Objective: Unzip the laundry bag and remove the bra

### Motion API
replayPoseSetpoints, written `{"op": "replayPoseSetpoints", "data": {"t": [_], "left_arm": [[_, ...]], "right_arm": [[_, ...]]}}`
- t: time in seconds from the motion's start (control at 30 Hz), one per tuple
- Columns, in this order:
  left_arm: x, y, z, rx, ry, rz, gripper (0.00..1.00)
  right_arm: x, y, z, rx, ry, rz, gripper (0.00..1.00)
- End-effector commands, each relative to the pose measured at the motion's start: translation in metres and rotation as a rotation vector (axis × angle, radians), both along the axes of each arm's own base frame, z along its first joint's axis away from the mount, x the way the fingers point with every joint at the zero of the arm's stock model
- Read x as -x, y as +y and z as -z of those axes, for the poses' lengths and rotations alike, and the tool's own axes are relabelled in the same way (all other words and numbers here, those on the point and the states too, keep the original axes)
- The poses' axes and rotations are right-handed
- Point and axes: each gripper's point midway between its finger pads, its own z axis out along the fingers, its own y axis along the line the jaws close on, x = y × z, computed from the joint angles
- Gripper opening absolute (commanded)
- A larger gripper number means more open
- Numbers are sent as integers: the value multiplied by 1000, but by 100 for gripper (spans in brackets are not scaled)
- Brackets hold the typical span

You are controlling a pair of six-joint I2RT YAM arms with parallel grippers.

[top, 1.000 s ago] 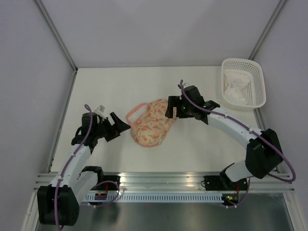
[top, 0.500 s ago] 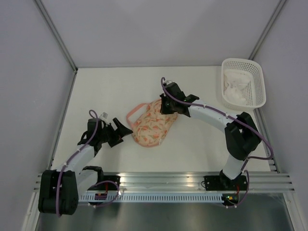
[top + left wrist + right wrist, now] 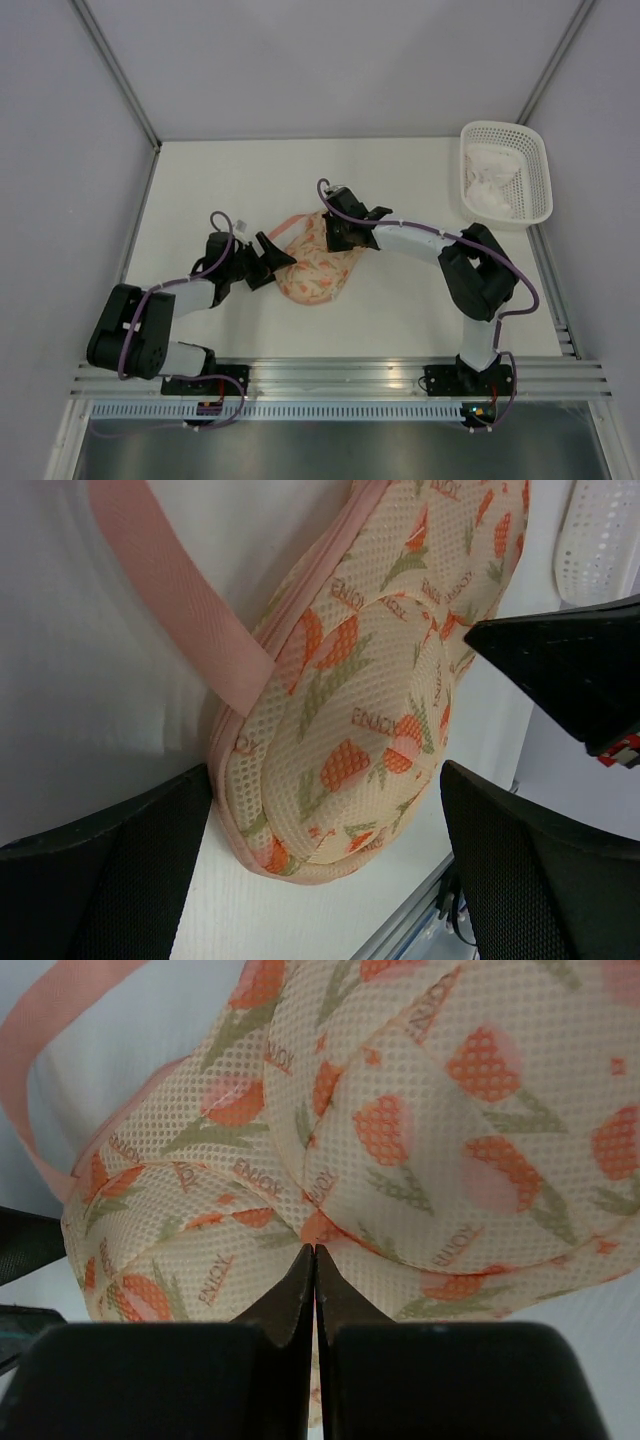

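The right claw (image 3: 314, 1252) has its jaws pressed flat together. Its tip is nosed into a fold of the laundry bag (image 3: 420, 1140), on the upper side of the pouch. That is probably where the zip pull sits, though the right wrist view shows no pull. Whether a tab or a pinch of mesh lies between the tips, I cannot tell.

The left claw (image 3: 325, 780) is spread wide, one finger on each side of the bag's rounded near end and gripping nothing. That placement suits closing on the trimmed edge to anchor the pouch while the other arm draws the zip along.

The bag lies flat near the middle of the desk (image 3: 230, 180), between the two arms. Its pink loop strap (image 3: 170, 590) trails off towards the far side. The bag shows no opening and the bra is nowhere in view, so it is presumably inside. The white basket (image 3: 541, 175) stands well apart at the far right corner.
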Motion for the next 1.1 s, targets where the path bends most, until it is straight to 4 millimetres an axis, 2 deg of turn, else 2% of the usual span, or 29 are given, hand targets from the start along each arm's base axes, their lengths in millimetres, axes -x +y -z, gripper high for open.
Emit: {"op": "replayPoseSetpoints", "data": {"t": [0.0, 0.1, 0.17, 0.3, 0.33, 0.37, 0.43, 0.5, 0.53, 0.57, 0.63, 0.67, 0.7, 0.8, 0.87, 0.9, 0.97, 1.0, 1.07], "left_arm": [[-4, -8, 19, -25, 51, -30, 100], [-4, -19, 27, -11, 82, -11, 99], [-1, -23, 29, 18, 99, -5, 100], [1, -32, 17, 112, 61, 9, 98], [-4, -37, 5, 151, 9, 26, 97], [-3, -40, 1, 180, 8, 25, 96], [-7, -50, -21, 264, -55, 55, 88], [-7, -60, -37, 329, -92, 95, 75], [-12, -65, -54, 395, -143, 101, 72], [-12, -69, -61, 431, -160, 111, 65], [-14, -73, -72, 524, -148, 107, 59], [-15, -76, -91, 581, -226, 129, 53], [-16, -77, -100, 620, -252, 134, 49], [-21, -84, -110, 729, -212, 144, 35], [-25, -89, -118, 733, -247, 172, 24], [-26, -89, -123, 729, -270, 179, 22], [-26, -89, -143, 728, -331, 206, 14], [-28, -90, -136, 683, -308, 213, 11], [-35, -93, -150, 622, -343, 235, 3]], "right_arm": [[-4, 2, 17, -4, 8, 26, 0], [1, 2, 33, -1, 40, 27, 1], [2, 1, 36, -7, 39, 36, 0], [7, -3, 47, -10, 60, 40, 0], [7, -3, 49, -16, 67, 43, 0], [8, 0, 50, -34, 71, 43, 0], [10, -2, 56, -36, 85, 48, 0], [11, -2, 60, -40, 90, 56, 0], [10, -2, 59, -45, 86, 59, 0], [10, -2, 59, -48, 88, 62, 0], [14, 0, 58, -64, 103, 49, 1], [14, -1, 57, -66, 102, 49, 0], [14, -1, 55, -68, 100, 47, 1], [14, -2, 52, -73, 92, 46, 0], [15, -4, 51, -73, 90, 46, 0], [15, -4, 48, -78, 86, 47, 0], [15, -6, 47, -80, 80, 44, 0], [16, -6, 42, -87, 72, 41, 0], [16, -6, 37, -103, 63, 31, 0]]}}
